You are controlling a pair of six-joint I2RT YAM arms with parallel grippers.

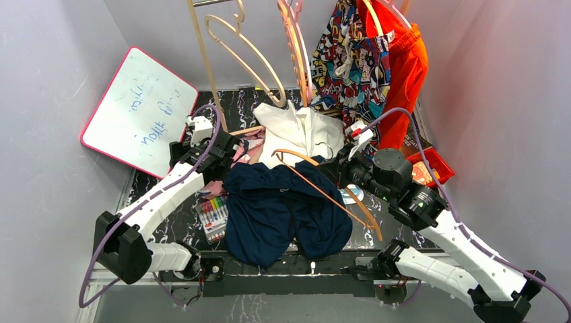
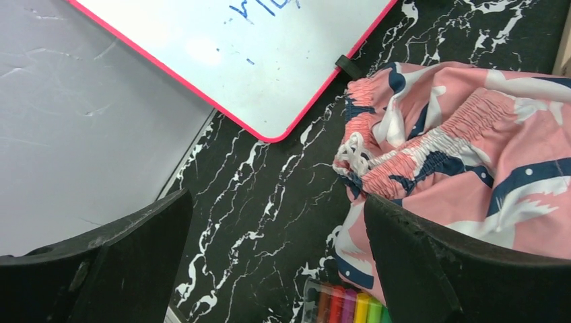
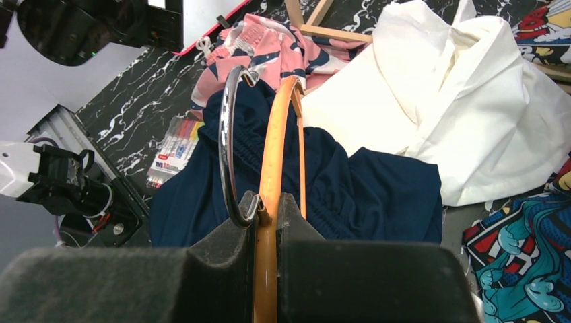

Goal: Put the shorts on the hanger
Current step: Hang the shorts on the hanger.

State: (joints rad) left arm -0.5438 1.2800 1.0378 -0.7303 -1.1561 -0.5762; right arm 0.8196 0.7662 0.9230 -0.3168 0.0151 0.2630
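The navy shorts [image 1: 283,212] lie crumpled on the black marble table [image 1: 168,171], in front of the arm bases. The orange-tan hanger [image 1: 337,198] is held slanted in the air above their right side, and its far end rises above the waistband. My right gripper [image 3: 268,215] is shut on the hanger [image 3: 276,148] beside its metal hook [image 3: 225,148], with the shorts [image 3: 363,195] beneath. My left gripper [image 2: 279,256] is wide open over bare table, left of the shorts, with nothing between its fingers [image 2: 101,269].
Pink patterned shorts [image 2: 471,155] and a marker pack [image 1: 214,219] lie beside the left gripper. A whiteboard [image 1: 138,111] leans at the left wall. A white garment [image 1: 299,131] lies behind the shorts. Comic-print shorts [image 1: 353,60], orange shorts [image 1: 407,67] and pale hangers [image 1: 236,40] hang at the back.
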